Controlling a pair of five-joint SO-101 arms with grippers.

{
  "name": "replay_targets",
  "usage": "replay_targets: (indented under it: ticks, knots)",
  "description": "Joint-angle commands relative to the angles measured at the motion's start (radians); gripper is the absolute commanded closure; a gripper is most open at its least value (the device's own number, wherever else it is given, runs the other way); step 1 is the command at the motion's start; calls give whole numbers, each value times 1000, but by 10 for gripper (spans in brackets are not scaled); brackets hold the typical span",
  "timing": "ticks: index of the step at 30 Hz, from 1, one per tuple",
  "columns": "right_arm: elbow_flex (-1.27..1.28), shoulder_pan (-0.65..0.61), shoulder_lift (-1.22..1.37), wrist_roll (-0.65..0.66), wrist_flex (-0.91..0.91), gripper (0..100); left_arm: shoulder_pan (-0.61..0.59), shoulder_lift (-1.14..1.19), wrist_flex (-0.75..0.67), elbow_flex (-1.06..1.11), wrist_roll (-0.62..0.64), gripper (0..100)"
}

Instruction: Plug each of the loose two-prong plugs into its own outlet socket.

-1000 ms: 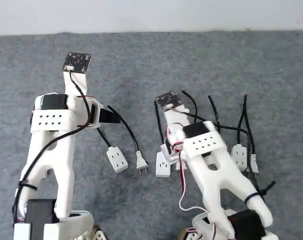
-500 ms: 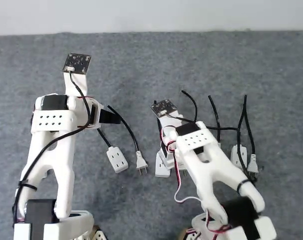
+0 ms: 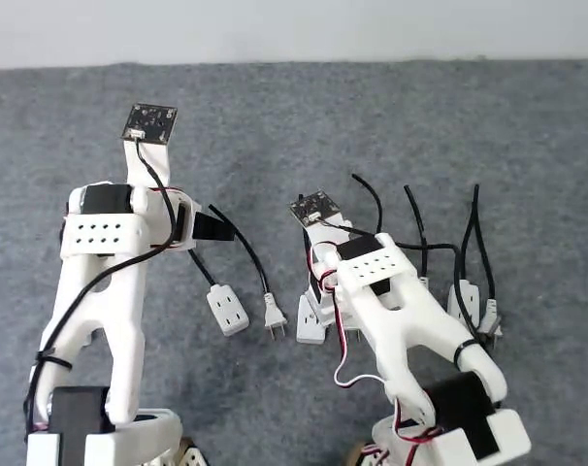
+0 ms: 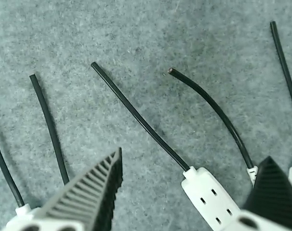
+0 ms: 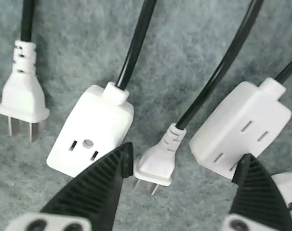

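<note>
Under my right gripper [image 5: 187, 154], which is open, a small white two-prong plug [image 5: 158, 163] lies on the grey carpet between the two black fingers. A white outlet socket [image 5: 90, 130] sits on one side of it and a second socket [image 5: 240, 127] on the other. Another plug [image 5: 21, 96] lies further out. My left gripper [image 4: 193, 159] is open above a white socket [image 4: 208, 190] with a black cord. In the high view that left gripper [image 3: 209, 227] hangs above a socket [image 3: 228, 311] and a loose plug [image 3: 273, 316].
Short black cords [image 3: 417, 228] fan out from the right arm over the grey carpet [image 3: 372, 126]. More cord ends [image 4: 136, 115] lie ahead of the left gripper. A socket [image 3: 466, 299] and a plug [image 3: 491, 316] rest by the right arm's outer side.
The right arm has swung a little to the left and drawn in over the plugs and sockets. The left arm has not moved.
</note>
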Motion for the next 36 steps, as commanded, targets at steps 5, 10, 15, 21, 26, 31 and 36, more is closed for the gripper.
replay_targets:
  ticks: [5, 10, 15, 21, 26, 31, 36]
  knots:
    - [-49, 90, 35, 20, -12, 673, 9, -3, -25, -2, 3, 586]
    - [-130, 82, 31, 18, 125, 673, 9, -3, -25, -1, 3, 586]
    - [-193, 4, 33, 17, 208, 673, 9, -3, -25, -1, 3, 586]
    - [-221, -33, 41, -81, 203, 673, 9, -3, -25, 1, 3, 586]
    - [-207, -96, 44, -89, 203, 673, 9, -2, -25, 1, 3, 586]
    - [-199, -93, 45, -89, 160, 673, 9, -2, -25, 1, 3, 586]
    - [-163, -70, 44, -147, 107, 673, 9, -2, -25, 1, 3, 586]
